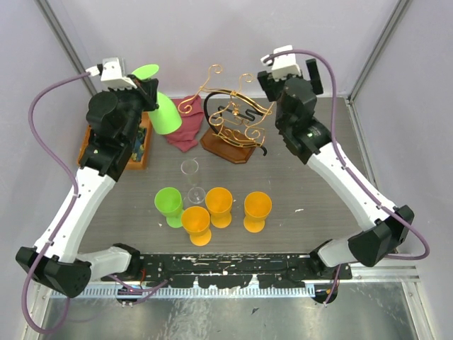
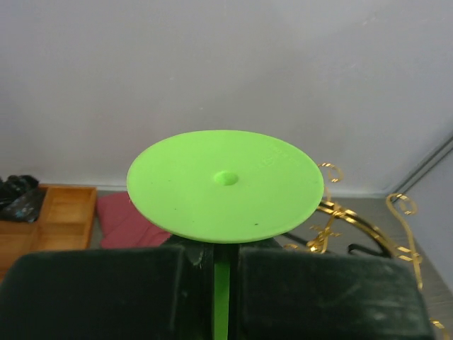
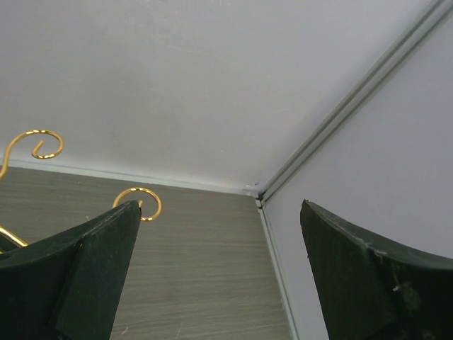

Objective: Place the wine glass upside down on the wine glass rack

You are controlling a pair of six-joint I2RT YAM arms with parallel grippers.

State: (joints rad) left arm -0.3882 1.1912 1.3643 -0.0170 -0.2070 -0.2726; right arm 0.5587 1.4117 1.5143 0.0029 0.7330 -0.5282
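A green plastic wine glass (image 1: 164, 117) hangs upside down at the back left, its round foot (image 2: 225, 185) uppermost. My left gripper (image 2: 221, 283) is shut on its thin green stem just under the foot. The wine glass rack (image 1: 237, 113), gold scrolled wire on a brown wooden base, stands at the back centre, to the right of the held glass. Its gold curls (image 2: 354, 219) show at right in the left wrist view. My right gripper (image 1: 289, 76) is raised beside the rack's right side. It stands open and empty (image 3: 219, 276), facing the back right corner, with gold curls (image 3: 138, 202) at its left.
A dark red cloth (image 1: 185, 127) lies left of the rack's base and a compartmented wooden tray (image 1: 141, 145) lies under my left arm. Nearer the front stand a clear wine glass (image 1: 192, 180), a green goblet (image 1: 168, 202) and three orange goblets (image 1: 219, 205). Walls close in on both sides.
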